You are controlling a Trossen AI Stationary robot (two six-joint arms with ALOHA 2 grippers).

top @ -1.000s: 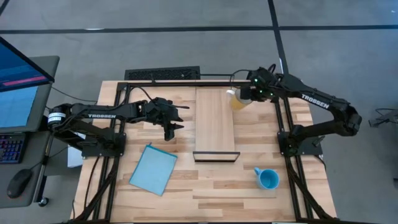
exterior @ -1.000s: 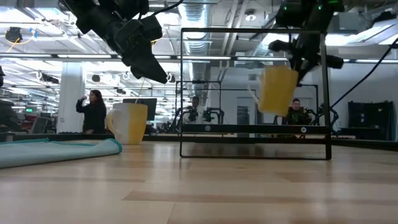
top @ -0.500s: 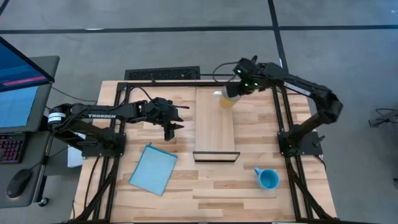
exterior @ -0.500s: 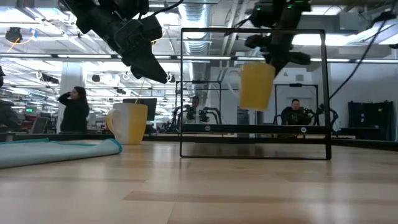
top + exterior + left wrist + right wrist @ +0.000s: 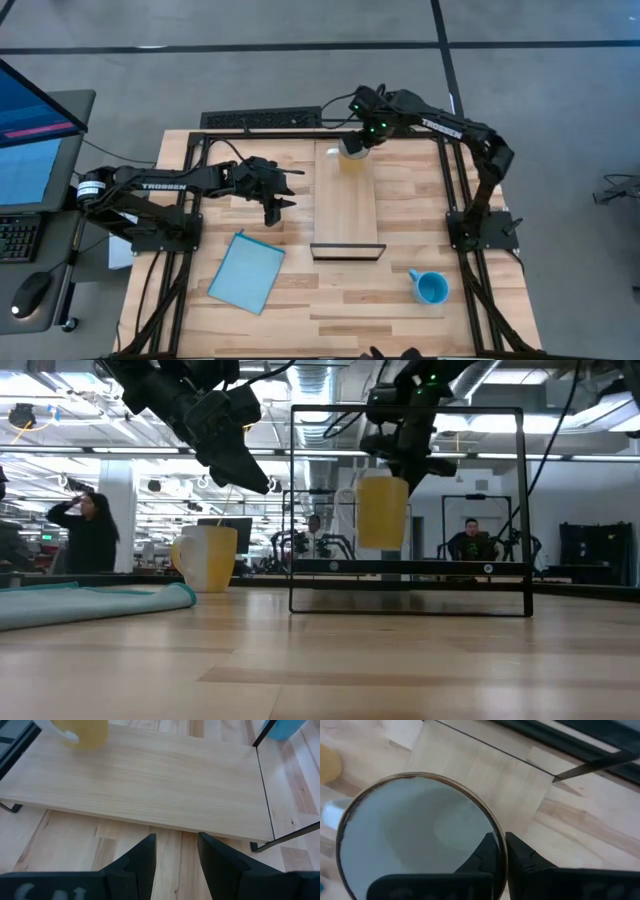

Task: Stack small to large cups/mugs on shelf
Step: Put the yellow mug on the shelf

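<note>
I'm holding the pale yellow mug (image 5: 353, 158) in the right gripper (image 5: 362, 140), fingers pinching its rim, hanging it over the far end of the shelf (image 5: 345, 205), whose long axis is running far to near. I'm counting three mugs: this one, another yellow mug (image 5: 208, 558), and the blue mug (image 5: 431, 288) near right. The left gripper (image 5: 273, 205) is waiting left of the shelf, fingers slightly apart, empty.

Materials and surface finishes on the tabletop.
Tabletop (image 5: 400, 300): pale butcher-block wood, matt. Shelf (image 5: 346, 200): smooth light wood, fine grain, on a thin dark metal frame. Pale yellow mug (image 5: 417, 840): glossy, glazed white interior. Blue sheet (image 5: 246, 271): soft, matt.
</note>
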